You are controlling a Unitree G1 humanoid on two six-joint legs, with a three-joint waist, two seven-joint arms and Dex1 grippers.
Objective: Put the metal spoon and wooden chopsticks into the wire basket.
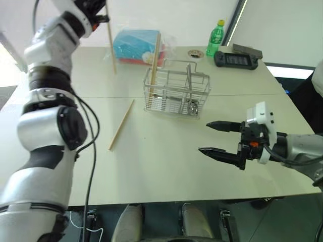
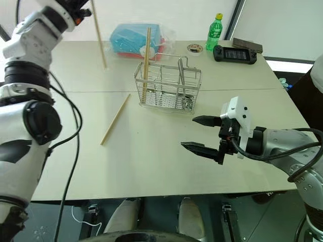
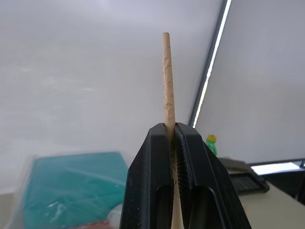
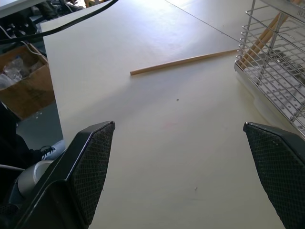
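Observation:
My left gripper (image 3: 170,126) is raised high over the table's far left, shut on one wooden chopstick (image 1: 110,45) that hangs upright from it, well above the table. Two more chopsticks stand in the left end of the wire basket (image 1: 176,89). A fourth (image 1: 121,124) lies flat on the table, left of the basket. A shiny piece (image 1: 192,106) that looks like the metal spoon rests in the basket's right end. My right gripper (image 1: 203,137) hovers open and empty in front of the basket, to its right.
Behind the basket lie a blue plastic-wrapped package (image 1: 136,45), a green bottle (image 1: 215,38), a tape roll (image 1: 196,53) and a black controller (image 1: 236,59). A seam runs across the white table (image 1: 161,171). A cardboard box (image 4: 24,86) sits on the floor beyond the table's edge.

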